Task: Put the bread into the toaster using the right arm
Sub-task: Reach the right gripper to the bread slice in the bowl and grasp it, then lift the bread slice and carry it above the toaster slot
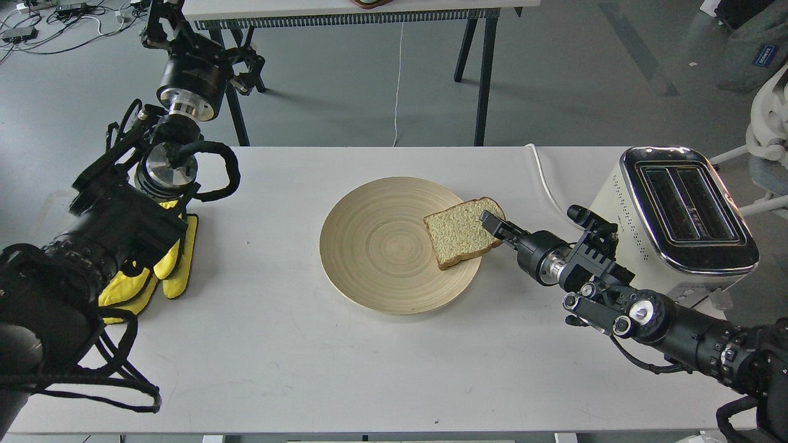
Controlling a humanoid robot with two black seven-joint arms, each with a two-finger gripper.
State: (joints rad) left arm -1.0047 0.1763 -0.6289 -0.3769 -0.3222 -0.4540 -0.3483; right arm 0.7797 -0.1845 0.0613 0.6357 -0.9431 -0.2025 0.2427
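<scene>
The bread [458, 234] lies flat on the right side of a round bamboo plate [375, 246], its right corner over the rim. The cream-white toaster [622, 203] stands at the table's right end, both top slots empty. My right arm reaches in low from the right. Its narrow gripper [490, 221] lies at the bread's right edge, tip over the crust. Its two fingers cannot be told apart, and whether it holds the slice does not show. My left gripper [161, 18] is high at the far left, beyond the table, too dark to read.
A yellow cloth [175, 264] lies under my left arm at the table's left edge. The toaster's white cord [545, 178] runs along the table between the plate and the toaster. Another table's legs [483, 80] stand behind.
</scene>
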